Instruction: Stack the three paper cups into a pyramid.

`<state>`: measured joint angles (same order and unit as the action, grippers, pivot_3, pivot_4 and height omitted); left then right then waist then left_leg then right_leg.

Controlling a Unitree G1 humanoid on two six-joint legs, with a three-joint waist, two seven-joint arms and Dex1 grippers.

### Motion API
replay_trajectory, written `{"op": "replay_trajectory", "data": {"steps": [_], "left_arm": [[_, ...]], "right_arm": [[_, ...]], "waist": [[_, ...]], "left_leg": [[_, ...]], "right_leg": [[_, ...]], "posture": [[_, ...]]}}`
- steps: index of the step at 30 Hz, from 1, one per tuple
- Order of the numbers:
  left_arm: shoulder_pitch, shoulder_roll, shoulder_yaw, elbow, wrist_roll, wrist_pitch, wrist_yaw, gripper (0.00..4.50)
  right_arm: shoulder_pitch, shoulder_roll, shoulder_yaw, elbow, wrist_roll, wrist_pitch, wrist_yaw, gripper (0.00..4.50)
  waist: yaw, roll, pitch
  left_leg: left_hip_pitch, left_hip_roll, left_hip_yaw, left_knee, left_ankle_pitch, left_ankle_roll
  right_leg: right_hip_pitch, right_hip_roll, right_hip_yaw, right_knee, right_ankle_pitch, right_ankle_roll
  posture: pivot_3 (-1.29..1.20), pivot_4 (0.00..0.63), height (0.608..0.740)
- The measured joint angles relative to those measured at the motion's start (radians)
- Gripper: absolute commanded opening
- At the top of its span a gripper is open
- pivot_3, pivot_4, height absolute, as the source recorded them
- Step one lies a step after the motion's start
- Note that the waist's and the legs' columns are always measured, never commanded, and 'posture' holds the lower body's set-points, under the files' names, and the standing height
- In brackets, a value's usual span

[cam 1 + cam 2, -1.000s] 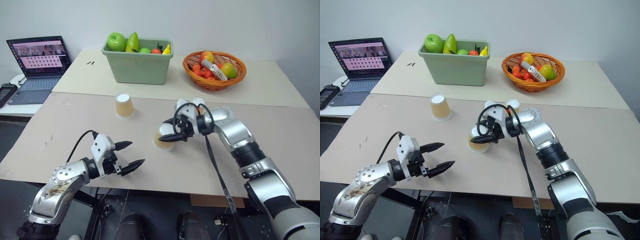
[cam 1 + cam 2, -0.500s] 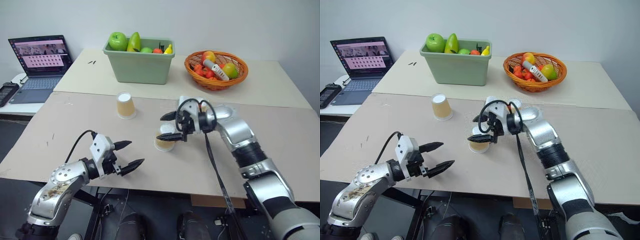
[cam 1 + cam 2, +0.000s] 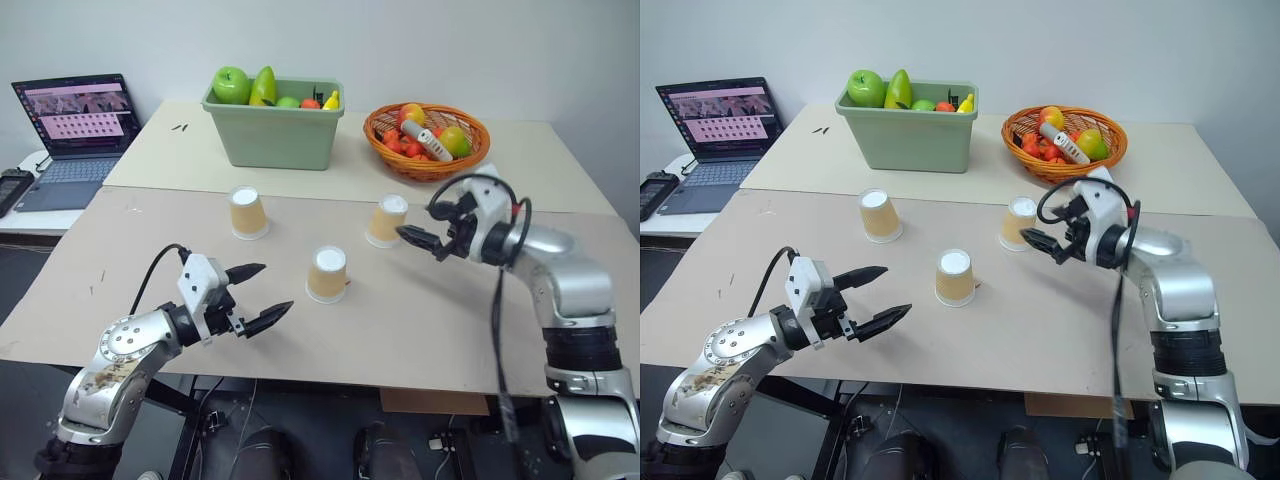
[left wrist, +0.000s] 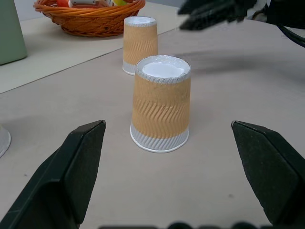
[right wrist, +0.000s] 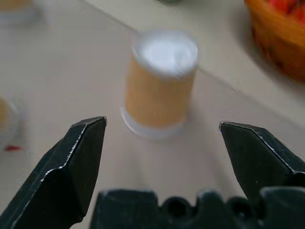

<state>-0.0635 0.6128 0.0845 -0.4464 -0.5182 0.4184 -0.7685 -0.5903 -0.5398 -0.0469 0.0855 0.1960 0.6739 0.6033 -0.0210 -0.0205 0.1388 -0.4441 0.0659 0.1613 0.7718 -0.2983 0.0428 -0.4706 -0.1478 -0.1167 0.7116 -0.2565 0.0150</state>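
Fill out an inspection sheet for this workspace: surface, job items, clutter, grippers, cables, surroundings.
Surface: beige table, a second tabletop butted behind it.
Job's things: three paper cups, all upside down, apart, none stacked: left cup, middle cup, right cup.
Clutter: green bin of fruit and orange basket of fruit on the rear tabletop.
Grippers: left gripper open, empty, facing the middle cup; right gripper open, empty, just beside the right cup.
Cables: black cable hanging along the right arm; another looping over the left wrist.
Surroundings: open laptop on a side desk at left; white wall behind.
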Motion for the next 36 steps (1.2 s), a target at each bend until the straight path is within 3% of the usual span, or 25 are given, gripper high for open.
{"op": "replay_trajectory", "data": {"steps": [5,12,36], "left_arm": [[-0.011,0.002,0.000,0.002,0.002,0.000,-0.008,4.50],[-0.010,0.004,0.002,0.003,0.002,0.000,-0.010,4.50],[-0.002,0.004,0.002,0.004,0.008,0.000,-0.005,4.50]], "right_arm": [[-0.012,0.108,0.008,0.076,-0.018,-0.039,-0.096,4.45],[-0.099,0.153,-0.005,0.200,-0.027,-0.125,-0.172,4.45],[-0.342,0.241,-0.006,0.613,-0.056,-0.360,-0.202,4.45]], "waist": [[0.001,0.000,0.000],[0.004,0.000,0.000],[-0.004,0.001,0.001]], "left_leg": [[-0.001,-0.001,0.000,0.000,0.000,0.000],[-0.002,-0.001,0.000,0.000,0.000,0.000],[-0.002,-0.001,0.001,0.000,0.000,0.000]], "right_leg": [[-0.001,0.000,0.001,0.000,0.000,0.000],[-0.001,0.000,0.001,0.001,0.000,0.001],[-0.002,0.000,0.001,0.002,0.000,0.001]], "posture": [[0.00,0.150,0.674],[0.00,0.150,0.674],[0.00,0.150,0.674]]}}
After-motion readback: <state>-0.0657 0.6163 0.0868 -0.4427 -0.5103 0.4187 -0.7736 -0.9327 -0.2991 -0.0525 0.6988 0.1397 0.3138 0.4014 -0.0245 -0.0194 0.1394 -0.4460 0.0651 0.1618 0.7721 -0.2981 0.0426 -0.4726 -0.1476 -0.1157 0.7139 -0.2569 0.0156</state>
